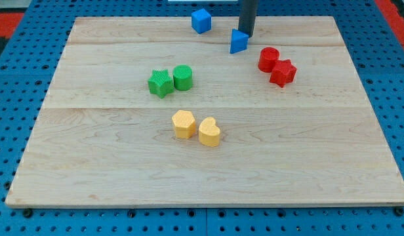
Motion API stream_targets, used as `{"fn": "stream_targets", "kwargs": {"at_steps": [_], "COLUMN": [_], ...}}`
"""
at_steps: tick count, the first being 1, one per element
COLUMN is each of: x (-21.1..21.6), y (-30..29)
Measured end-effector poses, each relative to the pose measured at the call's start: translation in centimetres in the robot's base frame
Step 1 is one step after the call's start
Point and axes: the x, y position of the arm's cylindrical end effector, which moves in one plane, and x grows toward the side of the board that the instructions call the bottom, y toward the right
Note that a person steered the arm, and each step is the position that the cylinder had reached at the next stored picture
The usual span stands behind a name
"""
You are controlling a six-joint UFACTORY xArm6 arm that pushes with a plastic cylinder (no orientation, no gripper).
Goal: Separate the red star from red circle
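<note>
The red circle [268, 59] and the red star [282, 72] sit touching each other at the view's upper right of the wooden board [320, 164], the star just below and right of the circle. My tip [246, 34] stands near the view's top, left of and above the red circle, right behind a blue triangle block [239, 41].
A blue cube [201, 20] lies at the view's top, left of my tip. A green star [161, 82] and a green circle [183, 77] touch left of centre. A yellow hexagon [183, 124] and a yellow heart [209, 132] sit together below centre.
</note>
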Motion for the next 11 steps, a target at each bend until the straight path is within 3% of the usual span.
{"fn": "stream_targets", "kwargs": {"at_steps": [1, 3, 5, 6, 7, 11], "x": [1.3, 8.6, 15.6, 19.8, 21.4, 7.1], "y": [0.1, 2.8, -0.4, 2.6, 8.2, 10.7]}}
